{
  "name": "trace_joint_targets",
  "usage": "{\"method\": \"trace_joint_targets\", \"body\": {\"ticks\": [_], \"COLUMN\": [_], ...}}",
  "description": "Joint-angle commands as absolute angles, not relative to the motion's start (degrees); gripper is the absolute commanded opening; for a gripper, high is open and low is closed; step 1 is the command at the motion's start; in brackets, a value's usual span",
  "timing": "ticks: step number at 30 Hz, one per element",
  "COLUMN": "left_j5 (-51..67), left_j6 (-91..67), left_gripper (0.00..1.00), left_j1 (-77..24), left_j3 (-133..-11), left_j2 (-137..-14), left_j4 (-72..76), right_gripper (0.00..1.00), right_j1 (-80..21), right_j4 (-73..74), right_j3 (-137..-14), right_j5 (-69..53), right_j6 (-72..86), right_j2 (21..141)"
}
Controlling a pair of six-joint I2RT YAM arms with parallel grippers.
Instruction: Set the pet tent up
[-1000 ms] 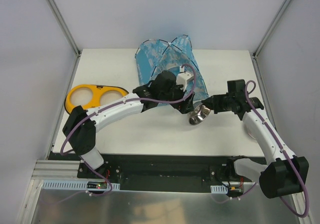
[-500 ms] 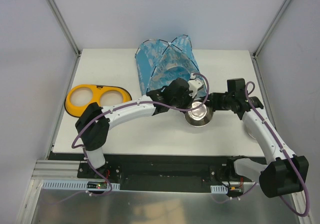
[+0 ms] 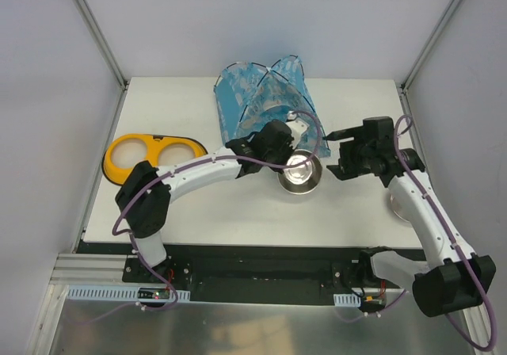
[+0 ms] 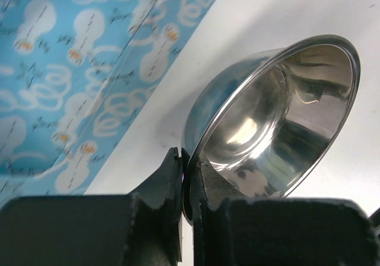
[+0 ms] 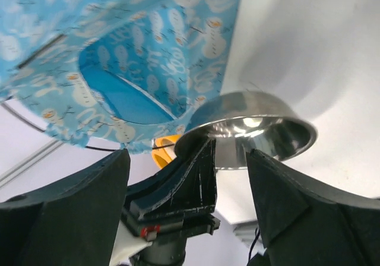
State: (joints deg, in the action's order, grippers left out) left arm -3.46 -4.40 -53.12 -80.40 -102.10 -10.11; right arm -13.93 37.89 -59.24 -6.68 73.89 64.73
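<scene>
The pet tent, light blue with white print and thin black poles, stands at the back of the table; its fabric fills the left wrist view's upper left. My left gripper is shut on the rim of a steel bowl in front of the tent. In the left wrist view the jaws pinch the rim and the bowl hangs tilted. My right gripper stands open just right of the bowl, not touching it. Its wide fingers frame the bowl and the tent.
A yellow double bowl lies at the table's left edge, and a sliver of it shows in the right wrist view. A round pale shape shows partly under my right forearm. Grey walls close in the table on three sides.
My left gripper reached over from the tent and shut on the bowl's rim. The right gripper then let the bowl go, opened and rose a little. The bowl shifted left.
</scene>
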Motion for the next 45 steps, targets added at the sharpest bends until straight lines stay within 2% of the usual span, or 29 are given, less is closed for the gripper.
{"method": "trace_joint_targets", "body": {"ticks": [1,6,10,14,18,25,30,37,42,43,45], "left_j5": [-3.9,-13.2,-17.7,-20.0,-24.1,-13.2,-5.4,-3.0,-2.5,-2.4,-2.8], "left_j6": [-6.5,-8.7,-14.0,-15.8,-17.0,-26.9,-33.3,-36.5,-36.5,-36.5,-36.5], "left_gripper": [0.00,0.00,0.00,0.00,0.00,0.00,0.00,0.00,0.00,0.03,0.18], "left_j1": [-49.5,-47.3,-39.8,-30.7,-21.6,3.2,16.0,24.6,26.1,26.3,26.5], "left_j3": [-75.3,-60.7,-52.7,-48.1,-47.5,-54.7,-58.0,-62.1,-67.5,-68.2,-69.3], "left_j2": [-92.4,-81.2,-72.2,-61.6,-58.6,-66.7,-73.0,-82.6,-90.8,-91.7,-93.2], "left_j4": [-12.2,-12.7,-15.2,-15.6,-16.5,-22.1,-23.0,-25.1,-27.5,-27.7,-28.0], "right_gripper": [0.86,0.86,0.86,0.85,0.85,0.84,0.85,0.85,0.85,0.85,0.86], "right_j1": [-14.1,-13.3,-11.8,-10.8,-10.2,-8.7,-6.4,-2.7,-1.4,-1.4,-1.1], "right_j4": [41.2,44.6,44.7,44.8,44.7,43.1,45.3,47.0,46.9,47.8,48.6], "right_j3": [-64.6,-64.8,-63.7,-63.8,-64.2,-61.5,-61.4,-59.0,-56.5,-56.5,-56.3], "right_j5": [5.9,14.8,15.6,14.9,14.9,18.3,20.0,21.3,23.0,24.2,25.8], "right_j6": [65.4,61.8,60.9,60.3,59.9,55.4,49.0,46.6,47.0,47.5,47.6], "right_j2": [59.0,57.3,58.2,60.2,62.4,64.6,69.6,70.0,67.7,67.6,67.7]}}
